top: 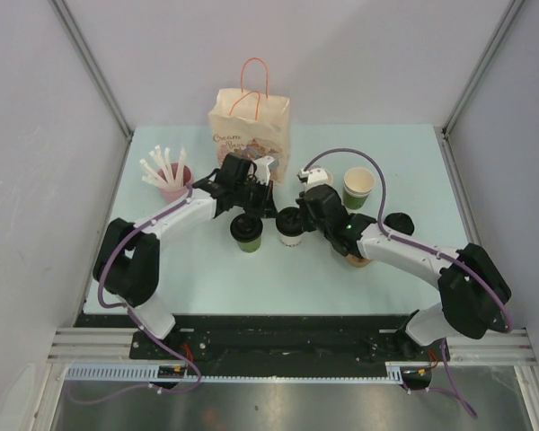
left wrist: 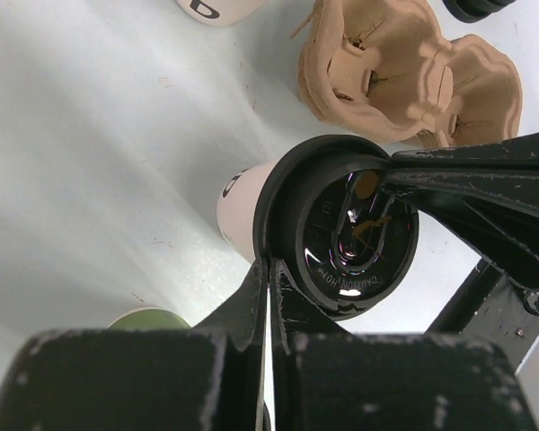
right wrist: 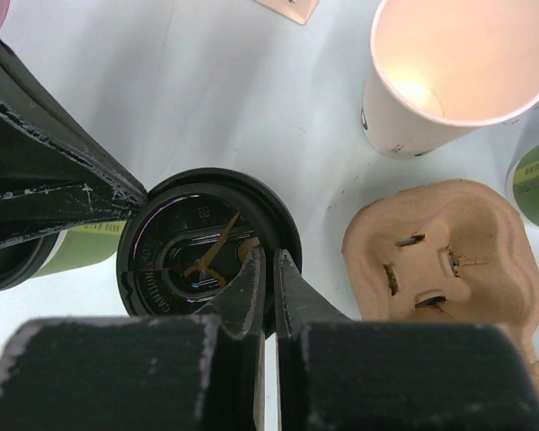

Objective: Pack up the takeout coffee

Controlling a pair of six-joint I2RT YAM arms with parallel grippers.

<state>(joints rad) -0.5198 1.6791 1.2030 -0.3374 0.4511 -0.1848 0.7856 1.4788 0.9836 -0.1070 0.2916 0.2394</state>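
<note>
Meanwhile L gripper (left wrist: 269, 289) and R gripper (right wrist: 269, 280) — fingers closed — are meeting at lid (left wrist: 346, 235) on white cup (left wrist: 241, 208), apparently seating it; next: regrip cup w/o tipping.

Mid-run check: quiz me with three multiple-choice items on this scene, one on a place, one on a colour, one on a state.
1. Where does the paper bag stand?
A. at the back of the table, near the middle
B. at the front left corner
C. on the cardboard tray

2. What colour is the holder of the white sticks?
A. blue
B. black
C. pink

3. How do the jaws of the right gripper stand?
A. wide open
B. shut on the lid of the white cup
C. out of sight

Answers:
1 A: the top view shows the bag at the far edge.
2 C: its wall is pink.
3 B: the right wrist view shows the fingers together across the black lid's rim.
</note>
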